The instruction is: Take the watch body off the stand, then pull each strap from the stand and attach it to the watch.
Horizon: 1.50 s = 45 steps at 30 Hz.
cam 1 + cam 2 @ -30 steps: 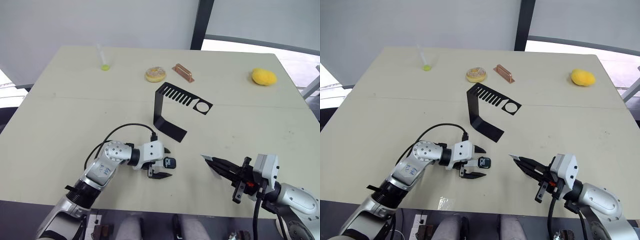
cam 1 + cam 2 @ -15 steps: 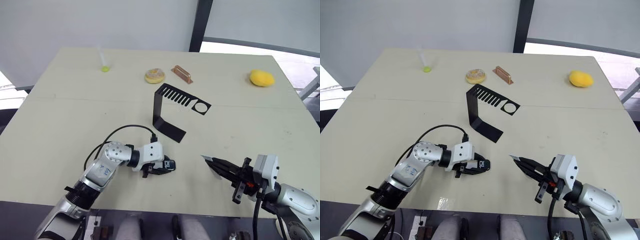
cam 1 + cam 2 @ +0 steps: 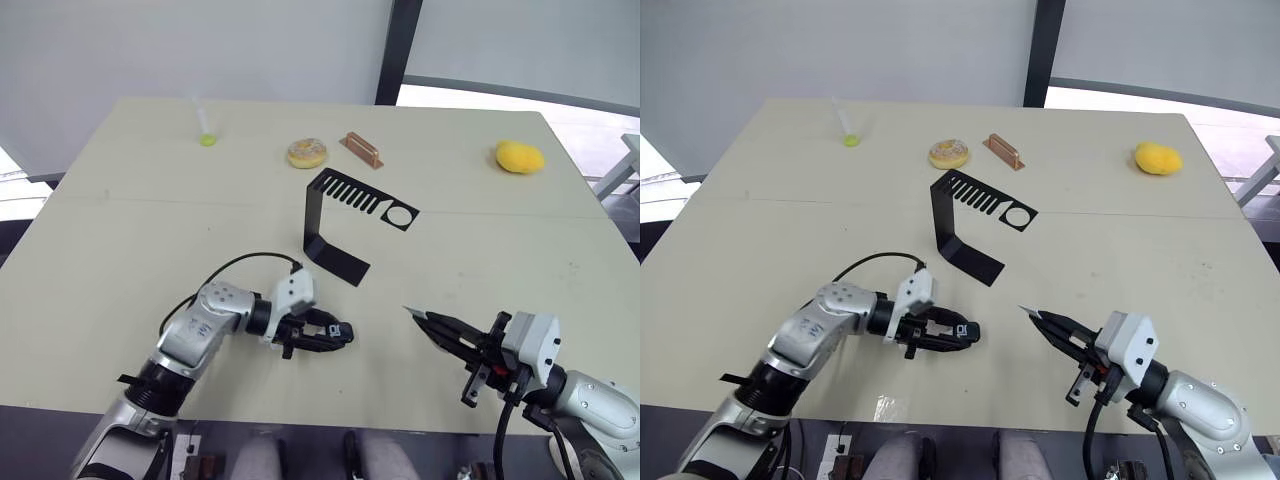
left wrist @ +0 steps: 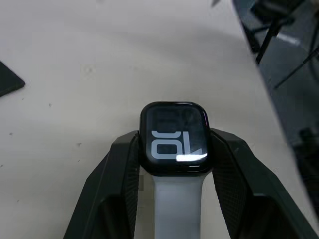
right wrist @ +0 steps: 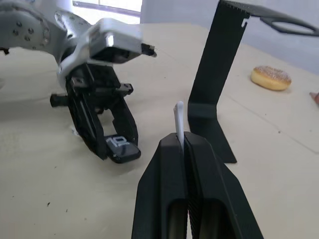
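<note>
Clamps the watch body point(image 4: 174, 137) now with the left gripper point(image 3: 330, 336), low and left of centre in the head views. Differs from a second ago, when those same fingers stood spread around the watch body lying on the table point(image 3: 500, 250); closed on it half a second ago, and since then rolled at the wrist, so the white housing sits tilted. Cannot tell from the head views whether the watch body is raised off the table or just resting on it.

In the left wrist view, shows both black fingers pressed against the two sides of the watch body, screen digits up, with a first strap point(image 4: 177, 199) running white from its near edge back between the fingers. Looks already joined there, though the joint itself is hidden.

Lower right in the head views, keeps the right gripper point(image 3: 432, 323) about where it was, fingers pinched tight on the second strap point(image 5: 178, 119), whose white tip pokes out past the fingertips and aims toward the watch body. Well apart from it for now.

Leaves the stand point(image 3: 322, 215) bare at the middle of the frame, nothing on its slots or ring hole.

Suggests a fresh, firm hold meant to steady the watch body for the last joint. Calls next for bringing the second strap's end to the free edge of the watch body, squarely in line.
</note>
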### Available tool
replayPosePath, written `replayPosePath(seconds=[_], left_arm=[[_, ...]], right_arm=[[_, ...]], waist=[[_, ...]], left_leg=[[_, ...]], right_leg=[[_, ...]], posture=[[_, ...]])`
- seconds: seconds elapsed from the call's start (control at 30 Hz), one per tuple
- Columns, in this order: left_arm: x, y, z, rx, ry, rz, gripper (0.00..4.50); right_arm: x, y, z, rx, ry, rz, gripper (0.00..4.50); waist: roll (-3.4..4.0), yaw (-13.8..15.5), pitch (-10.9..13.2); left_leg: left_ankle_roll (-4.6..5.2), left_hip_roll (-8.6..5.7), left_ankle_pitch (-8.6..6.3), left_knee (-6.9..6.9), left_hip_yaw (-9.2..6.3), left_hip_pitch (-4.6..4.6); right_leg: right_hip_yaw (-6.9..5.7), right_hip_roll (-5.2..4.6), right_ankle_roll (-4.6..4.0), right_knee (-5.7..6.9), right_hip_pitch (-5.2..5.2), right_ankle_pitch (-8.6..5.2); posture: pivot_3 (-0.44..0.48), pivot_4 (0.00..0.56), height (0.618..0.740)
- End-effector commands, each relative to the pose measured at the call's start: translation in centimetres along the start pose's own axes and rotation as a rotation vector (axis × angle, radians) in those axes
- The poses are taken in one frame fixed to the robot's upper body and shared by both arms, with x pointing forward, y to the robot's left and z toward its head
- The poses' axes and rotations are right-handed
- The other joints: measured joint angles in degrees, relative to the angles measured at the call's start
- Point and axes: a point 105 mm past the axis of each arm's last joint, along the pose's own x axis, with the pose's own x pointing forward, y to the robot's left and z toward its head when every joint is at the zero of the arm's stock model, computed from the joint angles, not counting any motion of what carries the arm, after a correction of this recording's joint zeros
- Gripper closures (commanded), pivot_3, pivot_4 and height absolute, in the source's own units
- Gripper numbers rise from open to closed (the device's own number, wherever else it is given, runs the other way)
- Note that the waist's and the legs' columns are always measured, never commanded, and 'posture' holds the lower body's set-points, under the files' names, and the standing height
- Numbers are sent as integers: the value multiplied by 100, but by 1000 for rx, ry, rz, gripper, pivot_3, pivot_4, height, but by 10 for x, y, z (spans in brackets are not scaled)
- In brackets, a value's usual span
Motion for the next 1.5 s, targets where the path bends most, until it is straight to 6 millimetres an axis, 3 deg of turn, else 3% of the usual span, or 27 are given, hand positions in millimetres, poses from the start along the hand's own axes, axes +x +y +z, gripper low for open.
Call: replayPosePath(seconds=[0.03, 0.17, 0.27, 0.47, 1.17, 1.5], left_arm=[[-15, -10, 17, -131, -2, -50, 2909], [-22, -5, 39, -271, -32, -45, 2909], [-22, -9, 42, -331, 2, -82, 2909], [-12, -12, 44, -388, 23, -91, 2909], [0, -15, 53, -444, 16, -104, 2909], [5, -7, 54, -487, 17, -56, 2909]], right_arm=[[-3, -2, 21, -174, -27, -18, 4500], [-5, 7, 23, -308, -11, 28, 4500], [-5, 5, 26, -304, -40, -14, 4500], [-2, 20, 20, -335, -29, 55, 4500], [14, 9, -4, -409, 3, 85, 4500], [14, 4, -8, -432, 13, 93, 4500]], waist=[[0, -22, 0], [-5, -20, 3], [-5, -28, 3], [-7, -32, 4], [-8, -30, 5], [-9, -29, 6]], left_leg=[[0, 0, 0, 0, -1, 1], [-1, -4, 0, 3, -4, -1], [-4, -6, 1, 4, -6, -3], [-26, -1, 13, 3, -6, 1], [-46, 1, 19, 6, -5, 2], [-49, 2, 19, 6, -5, 2]], right_leg=[[0, 1, 1, -1, 2, 0], [0, 4, 2, -2, 2, -1], [2, 6, 4, -5, 2, -1], [12, 19, 3, -2, 1, -2], [27, 31, 3, -3, 0, -2], [28, 32, 3, -3, 0, -1]], posture=[[0, 150, 740], [0, 150, 740], [0, 150, 740], [0, 150, 740], [0, 150, 740], [0, 150, 740]])
